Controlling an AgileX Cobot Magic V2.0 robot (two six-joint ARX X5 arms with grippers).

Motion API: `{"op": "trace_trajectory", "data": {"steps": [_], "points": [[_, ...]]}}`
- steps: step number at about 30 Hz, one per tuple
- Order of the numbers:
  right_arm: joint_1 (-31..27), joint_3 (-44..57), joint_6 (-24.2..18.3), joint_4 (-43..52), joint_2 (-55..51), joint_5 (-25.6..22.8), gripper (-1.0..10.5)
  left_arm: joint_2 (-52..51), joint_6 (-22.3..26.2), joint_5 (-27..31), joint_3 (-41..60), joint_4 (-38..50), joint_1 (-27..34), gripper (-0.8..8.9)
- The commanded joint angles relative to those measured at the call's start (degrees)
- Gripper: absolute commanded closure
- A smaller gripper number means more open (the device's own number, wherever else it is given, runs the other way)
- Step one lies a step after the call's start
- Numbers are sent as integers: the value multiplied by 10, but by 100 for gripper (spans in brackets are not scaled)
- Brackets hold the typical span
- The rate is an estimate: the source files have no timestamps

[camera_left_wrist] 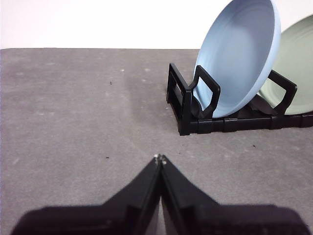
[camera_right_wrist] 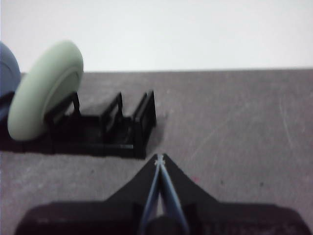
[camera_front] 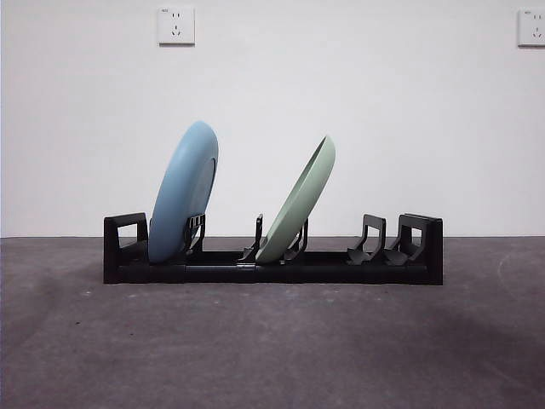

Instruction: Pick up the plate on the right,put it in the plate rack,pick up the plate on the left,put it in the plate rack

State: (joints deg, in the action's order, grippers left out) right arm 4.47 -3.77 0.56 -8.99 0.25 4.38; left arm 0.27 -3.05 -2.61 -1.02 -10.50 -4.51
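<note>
— Item one?
— The plate rack point(camera_front: 272, 266), black, long and low, sitting across the middle of the front frame on the grey table point(camera_front: 272, 349).
— Contents?
— Two plates, both upright and leaning right. The blue plate point(camera_front: 183, 192) stands in the slot nearest the rack's left boxy end, centre-left of the frame. The green plate point(camera_front: 298, 203) stands in a middle slot, just right of centre. The dividers toward the right end hold nothing.
— Your own parts?
— My left gripper point(camera_left_wrist: 160, 158): jaws pressed together, gripping nothing, low over bare table, the blue plate at upper right of my wrist frame. My right gripper point(camera_right_wrist: 159, 158): jaws likewise closed and bare, near the rack's empty end.
— Background?
— White wall, one socket point(camera_front: 176, 25) at upper left, another at upper right.
</note>
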Motion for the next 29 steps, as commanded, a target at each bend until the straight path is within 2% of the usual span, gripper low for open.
{"op": "trace_trajectory", "data": {"steps": [1, 29], "points": [[-1, 20, 12, 8, -2, 1, 946, -2, -2, -4, 7, 0, 1, 814], [-1, 34, 15, -5, 1, -2, 946, -2, -2, -4, 7, 0, 1, 814]]}}
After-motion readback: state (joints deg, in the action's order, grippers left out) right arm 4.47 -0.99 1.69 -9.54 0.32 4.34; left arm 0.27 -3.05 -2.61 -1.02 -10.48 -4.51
